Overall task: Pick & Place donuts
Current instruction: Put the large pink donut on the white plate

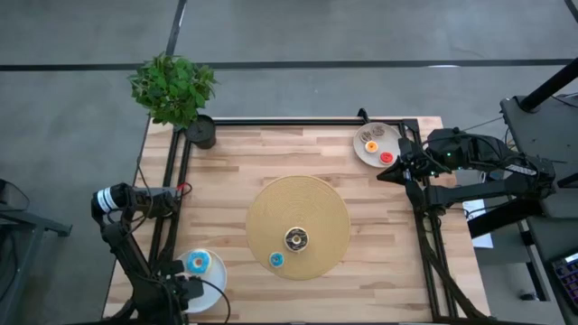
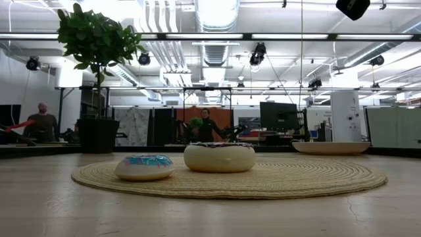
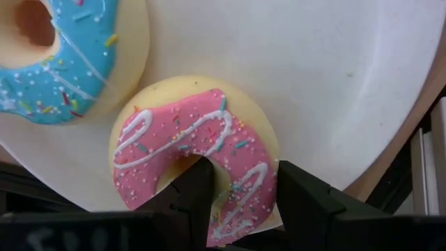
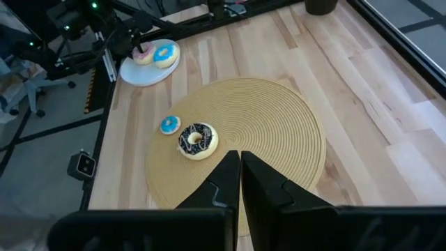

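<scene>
Pale wood bench (image 1: 379, 271) from above: the left pincer (image 1: 185, 293) sits over a white plate (image 1: 217, 275) at the near-left corner beside a blue-iced donut (image 1: 198, 263); the right pincer (image 1: 404, 170) waits near the far-right plate (image 1: 361, 152). Low view: a tiny blue donut (image 2: 144, 166) and a cream-sided donut (image 2: 219, 157) lie on the woven mat (image 2: 316, 178). Left wrist view: a pink donut (image 3: 191, 157) lies on the plate — the left pincer's fingers (image 3: 188, 199) clamp its rim, one through the hole. Right wrist view: the right pincer's fingers (image 4: 223, 183) are pressed together — empty.

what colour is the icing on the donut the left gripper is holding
Pink, with white drizzle and coloured sprinkles; the donut in the left gripper shows best in the left wrist view.
</scene>
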Controlling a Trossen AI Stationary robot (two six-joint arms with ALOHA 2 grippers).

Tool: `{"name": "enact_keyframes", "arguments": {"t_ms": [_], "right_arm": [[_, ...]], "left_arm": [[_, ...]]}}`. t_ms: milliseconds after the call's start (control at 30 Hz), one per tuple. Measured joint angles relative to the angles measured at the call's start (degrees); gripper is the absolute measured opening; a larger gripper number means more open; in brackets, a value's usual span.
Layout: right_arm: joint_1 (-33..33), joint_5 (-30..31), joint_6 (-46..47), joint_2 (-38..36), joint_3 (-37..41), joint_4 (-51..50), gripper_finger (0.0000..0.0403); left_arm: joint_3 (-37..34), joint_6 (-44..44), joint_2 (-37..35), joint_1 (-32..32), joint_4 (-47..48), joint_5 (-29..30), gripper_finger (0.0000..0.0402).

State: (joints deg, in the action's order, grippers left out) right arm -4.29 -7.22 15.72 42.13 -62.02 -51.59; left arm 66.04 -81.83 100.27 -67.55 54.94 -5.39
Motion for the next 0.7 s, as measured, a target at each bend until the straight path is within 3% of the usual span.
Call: {"name": "enact_keyframes", "arguments": {"t_ms": [700], "right_arm": [[0.02,0.35,0.19,0.0,0.0,0.0,0.0009]], "left_arm": [[0.0,-0.8,-0.02,0.02,-0.65,-0.02,0.0136]]}}
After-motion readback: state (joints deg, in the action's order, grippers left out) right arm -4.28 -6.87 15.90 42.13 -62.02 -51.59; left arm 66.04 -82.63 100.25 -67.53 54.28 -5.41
